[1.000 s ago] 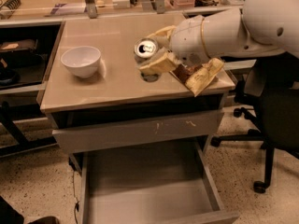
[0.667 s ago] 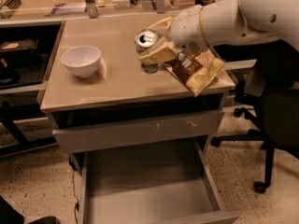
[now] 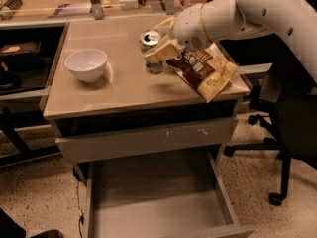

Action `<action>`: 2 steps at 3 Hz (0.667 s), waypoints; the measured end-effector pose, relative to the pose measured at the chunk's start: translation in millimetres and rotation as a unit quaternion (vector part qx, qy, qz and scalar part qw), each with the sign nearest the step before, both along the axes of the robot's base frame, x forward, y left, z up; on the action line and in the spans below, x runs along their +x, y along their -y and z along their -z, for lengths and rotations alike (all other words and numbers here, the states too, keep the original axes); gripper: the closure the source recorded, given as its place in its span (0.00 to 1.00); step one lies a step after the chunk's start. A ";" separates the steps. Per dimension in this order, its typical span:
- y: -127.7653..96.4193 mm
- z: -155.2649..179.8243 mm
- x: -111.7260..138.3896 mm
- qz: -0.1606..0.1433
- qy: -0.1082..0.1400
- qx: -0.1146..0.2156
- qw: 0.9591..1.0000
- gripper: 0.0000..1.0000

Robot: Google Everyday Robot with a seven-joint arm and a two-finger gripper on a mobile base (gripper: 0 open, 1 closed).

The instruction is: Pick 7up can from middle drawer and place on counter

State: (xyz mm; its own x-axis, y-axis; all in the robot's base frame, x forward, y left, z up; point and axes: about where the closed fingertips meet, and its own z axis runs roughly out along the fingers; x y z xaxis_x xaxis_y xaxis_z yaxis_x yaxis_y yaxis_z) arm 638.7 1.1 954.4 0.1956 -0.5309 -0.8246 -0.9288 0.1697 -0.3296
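On the smooth tan-beige tabletop (image 3: 124,93), a round white bowl (image 3: 86,65) sits at left. Right of it, the small silvery-topped 7up can (image 3: 150,37) stands upright, clasped by the pincer (image 3: 158,49). A brown-and-yellow crisp bag (image 3: 207,72) lies just beside. Below, the wide grey metal drawer (image 3: 153,205) stands open.

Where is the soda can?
In the camera view, the gripper holds the 7up can over the counter, between the white bowl on its left and the chip bag on its right.
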 end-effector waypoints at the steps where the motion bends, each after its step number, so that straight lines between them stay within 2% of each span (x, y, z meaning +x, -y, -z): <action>1: -11.3 12.5 24.0 -0.013 -0.026 -0.002 1.000 1.00; 2: -26.5 24.9 42.5 -0.032 -0.052 0.002 0.998 1.00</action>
